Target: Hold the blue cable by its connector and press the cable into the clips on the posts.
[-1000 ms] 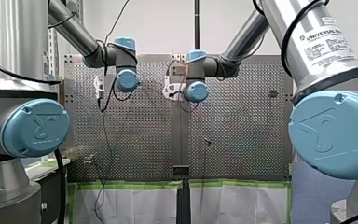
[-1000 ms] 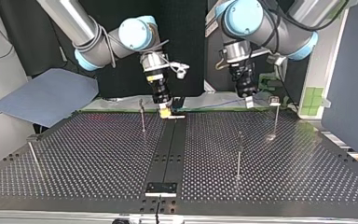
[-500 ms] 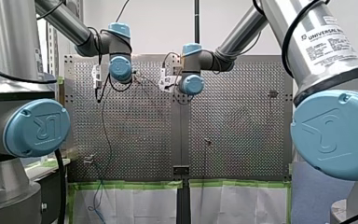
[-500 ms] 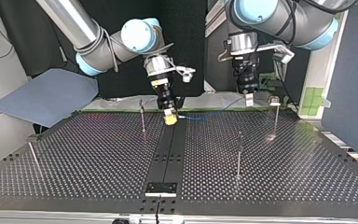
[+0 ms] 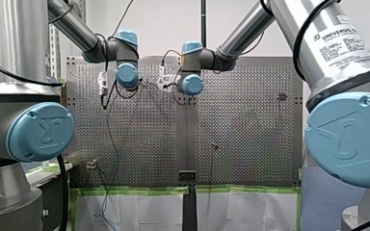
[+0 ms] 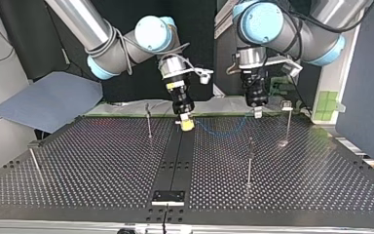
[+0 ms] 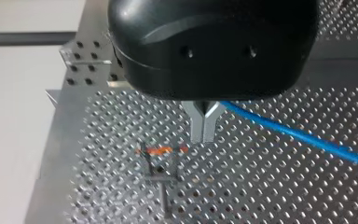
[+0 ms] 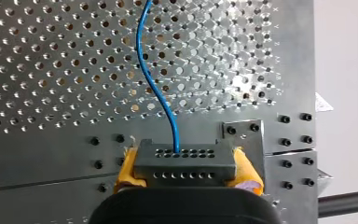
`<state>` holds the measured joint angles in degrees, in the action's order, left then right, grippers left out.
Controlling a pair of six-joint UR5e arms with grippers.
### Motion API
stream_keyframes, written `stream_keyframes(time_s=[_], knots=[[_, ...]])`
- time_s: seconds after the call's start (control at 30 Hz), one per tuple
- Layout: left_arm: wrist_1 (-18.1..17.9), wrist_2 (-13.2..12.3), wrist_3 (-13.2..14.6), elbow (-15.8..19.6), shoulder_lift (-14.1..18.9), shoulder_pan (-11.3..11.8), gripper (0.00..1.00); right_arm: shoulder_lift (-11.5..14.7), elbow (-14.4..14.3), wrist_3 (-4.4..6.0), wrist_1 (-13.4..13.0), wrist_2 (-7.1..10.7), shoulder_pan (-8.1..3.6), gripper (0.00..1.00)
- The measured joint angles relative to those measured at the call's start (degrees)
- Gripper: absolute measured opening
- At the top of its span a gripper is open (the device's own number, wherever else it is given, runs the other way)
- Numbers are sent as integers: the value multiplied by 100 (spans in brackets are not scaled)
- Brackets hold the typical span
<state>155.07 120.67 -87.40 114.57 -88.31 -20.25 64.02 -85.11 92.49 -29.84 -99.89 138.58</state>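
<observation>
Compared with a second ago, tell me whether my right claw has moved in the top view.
Yes. My right claw has shifted toward the view's right, farther from the thin post beside it.

Thin blue cable point(image 7: 303, 137), slack, sagging in a shallow curve over the desk point(image 6: 102, 170) at upper centre of the top view. Dark grey connector point(image 8: 185, 161) with rows of small holes, clamped between yellow pads point(image 8: 247, 175) of my right gripper point(image 8: 185, 158). Slim upright posts point(image 6: 249, 163), well apart, clipless of cable.
</observation>
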Motion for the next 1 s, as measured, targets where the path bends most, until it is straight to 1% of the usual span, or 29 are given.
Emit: stream_keyframes(time_s=[0.17,0.3,0.43,0.57,0.73,1.0], knots=[[-61,-9,-28,-118,-105,108,0,-120,51,55,42,6,-29,0],[-40,-67,-32,-204,-117,178,0,-166,85,142,57,17,-80,0],[-27,-206,-37,-241,-141,235,0,-181,171,176,118,47,-111,0],[37,-392,-58,-321,-268,279,0,-188,310,189,223,62,-139,0],[57,-541,-98,-385,-362,339,0,-207,469,196,305,65,-159,0],[47,-728,-220,-512,-380,457,0,-294,569,328,336,143,-213,0]])
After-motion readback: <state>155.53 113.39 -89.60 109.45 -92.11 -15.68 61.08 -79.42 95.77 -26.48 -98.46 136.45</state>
